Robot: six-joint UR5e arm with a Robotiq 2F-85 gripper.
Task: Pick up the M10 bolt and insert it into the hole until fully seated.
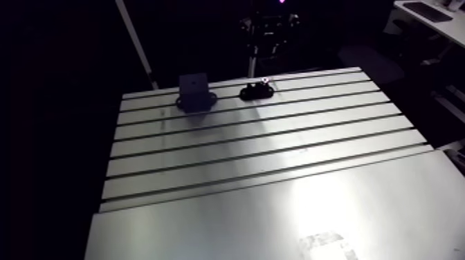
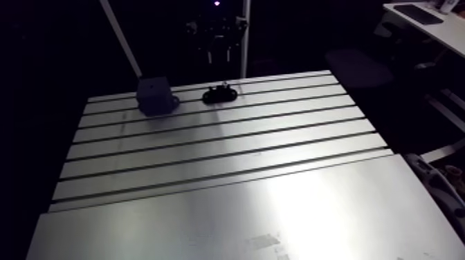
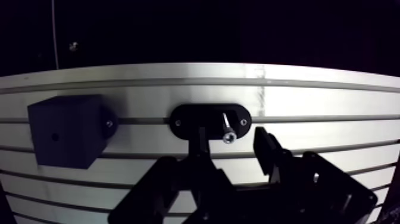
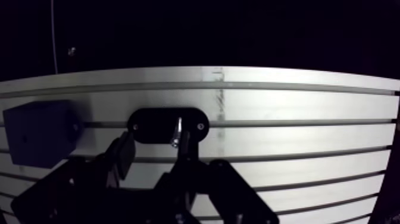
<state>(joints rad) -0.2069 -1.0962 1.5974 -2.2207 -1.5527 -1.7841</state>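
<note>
A silver bolt (image 3: 227, 128) stands tilted in a black oval holder (image 3: 210, 121) near the table's far edge. To its side sits a dark cube block (image 3: 66, 130) with a small hole (image 3: 55, 137) in its facing side. In the wrist view my gripper (image 3: 233, 152) is open above the holder. The bolt shows in the gap between the two dark fingers, and neither finger touches it. In the arm view the block (image 1: 193, 91) and holder (image 1: 257, 90) lie side by side, and the gripper above them is lost in the dark.
The slotted aluminium table (image 1: 277, 173) has long grooves running across it. A smooth plate (image 1: 263, 221) covers its near part and carries a scuffed patch (image 1: 325, 243). The table's far edge runs just behind the holder and block.
</note>
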